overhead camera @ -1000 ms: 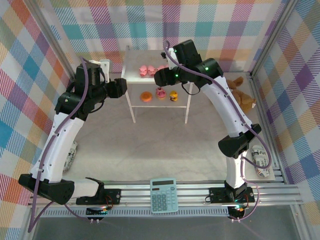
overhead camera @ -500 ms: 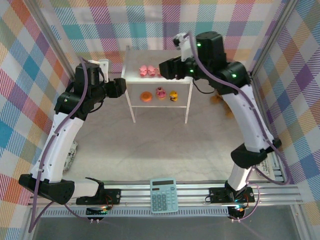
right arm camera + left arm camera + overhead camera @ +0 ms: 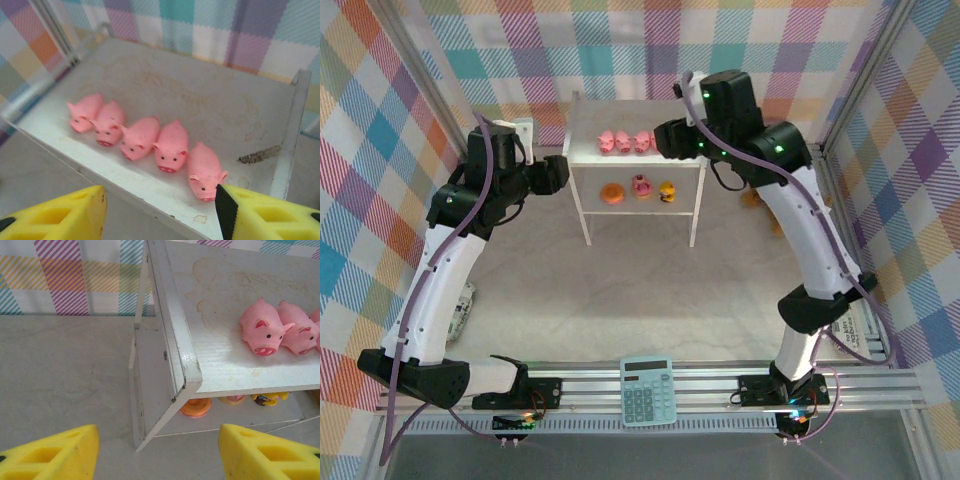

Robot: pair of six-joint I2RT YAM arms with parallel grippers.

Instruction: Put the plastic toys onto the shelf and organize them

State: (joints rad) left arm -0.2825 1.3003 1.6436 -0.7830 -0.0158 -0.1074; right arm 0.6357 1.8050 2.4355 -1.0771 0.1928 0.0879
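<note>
The white shelf (image 3: 632,112) stands at the back middle. Several pink pigs (image 3: 140,137) line its top near the front edge, also seen from above as pigs (image 3: 623,142). On the lower board sit an orange disc (image 3: 611,193), a pink cupcake piece (image 3: 642,186) and a yellow duck (image 3: 667,191). My left gripper (image 3: 563,172) hangs open just left of the shelf's left end, facing its corner (image 3: 190,375); nothing is between its yellow fingertips (image 3: 55,455). My right gripper (image 3: 160,210) is open and empty above the shelf's right front, beside the rightmost pig (image 3: 205,170).
A teal calculator (image 3: 646,390) lies on the rail at the near edge. A brown plush (image 3: 752,197) peeks out behind the right arm. Striped objects lie by the left wall (image 3: 466,305) and the right wall (image 3: 845,330). Plaid walls close in on three sides.
The right arm rose and drew its gripper rightward off the pig row, toward the shelf's right end. The left arm has barely moved. The toys stayed where they were.
</note>
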